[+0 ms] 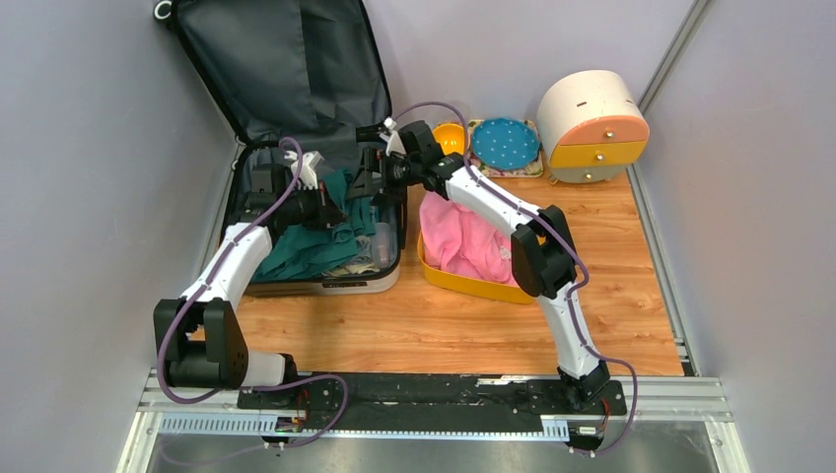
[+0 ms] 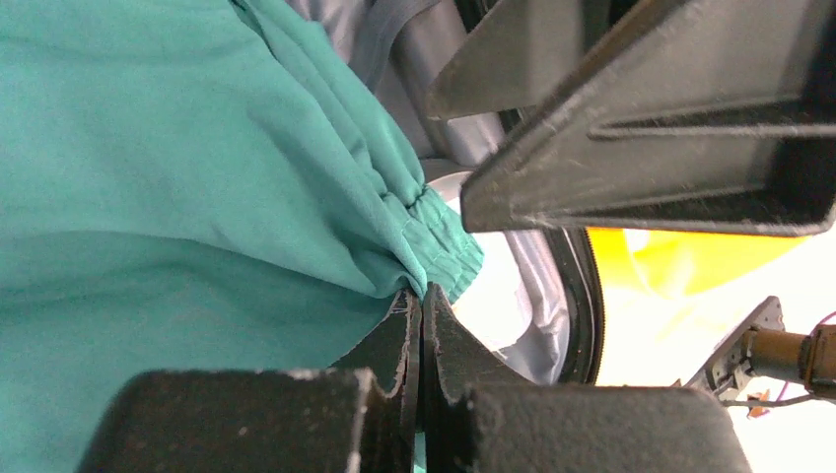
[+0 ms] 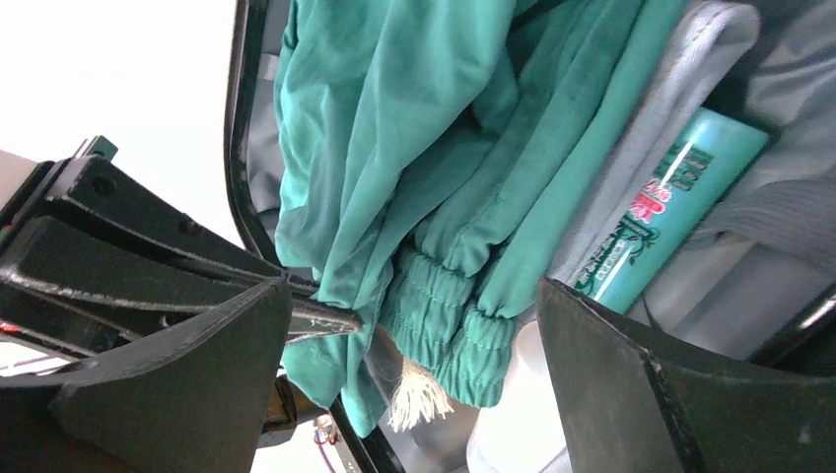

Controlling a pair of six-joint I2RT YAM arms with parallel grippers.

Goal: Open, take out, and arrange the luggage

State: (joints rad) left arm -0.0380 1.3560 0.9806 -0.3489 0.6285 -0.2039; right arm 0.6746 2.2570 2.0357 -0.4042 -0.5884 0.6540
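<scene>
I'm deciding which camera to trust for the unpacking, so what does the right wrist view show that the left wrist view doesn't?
Only the right wrist view: a teal tube tucked beside the green garment and a frayed white cord, seen between the fingers of the open right gripper. Only the left wrist view: the yellow bin beyond the luggage. Both: the left gripper shut on a fold of the green garment lying in the luggage, with its black rim.

Top view evenly lit; wrist backgrounds glare white (foregrounds soft).
</scene>
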